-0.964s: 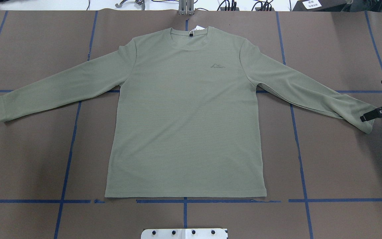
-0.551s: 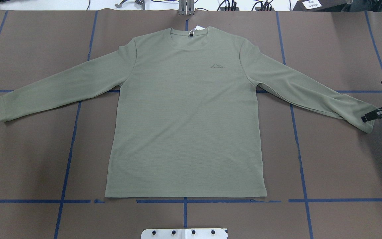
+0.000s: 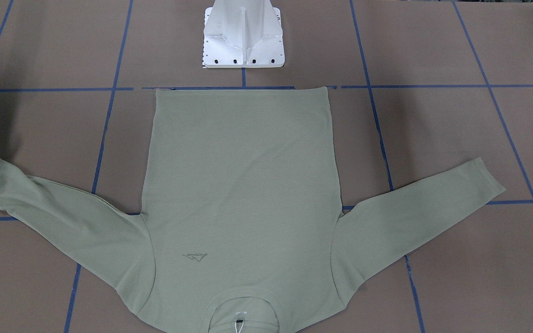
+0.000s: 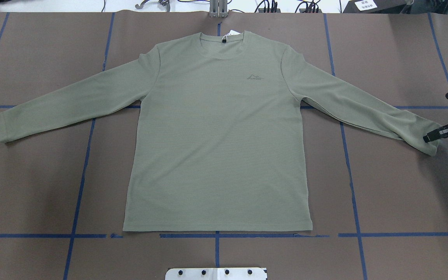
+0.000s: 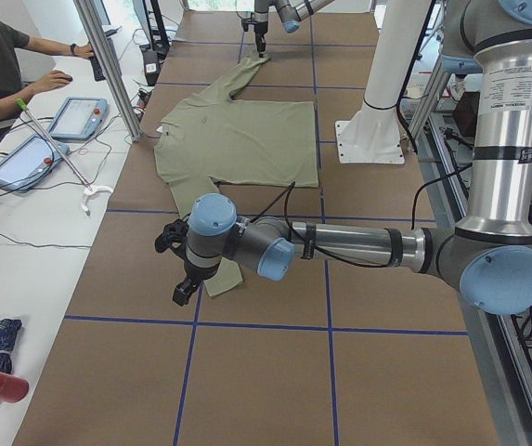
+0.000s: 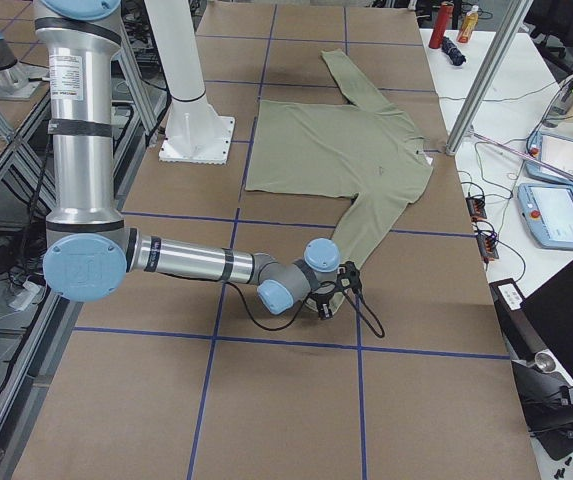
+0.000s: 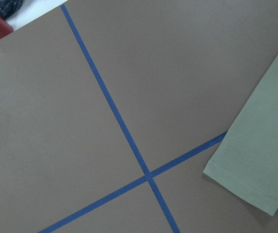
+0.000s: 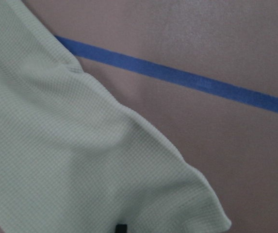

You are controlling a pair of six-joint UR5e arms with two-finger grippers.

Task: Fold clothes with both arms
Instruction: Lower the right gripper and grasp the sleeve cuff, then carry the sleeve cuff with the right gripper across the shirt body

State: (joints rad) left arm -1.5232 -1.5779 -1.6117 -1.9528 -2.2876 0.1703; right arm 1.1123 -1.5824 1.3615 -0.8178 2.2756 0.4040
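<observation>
Nothing folded yet: shirt (image 4: 216,136) lies flat on the tabletop (image 4: 33,186). Right claw (image 4: 436,116), spread wide, touches the 3 o'clock cuff. Left claw (image 5: 184,283): cannot tell its state.

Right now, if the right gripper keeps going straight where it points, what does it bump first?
Most likely the cuff of the pale sage-green knit shirt. The black two-finger right gripper is aimed at it, one fingertip seemingly at the fabric, though depth is unclear.
</observation>
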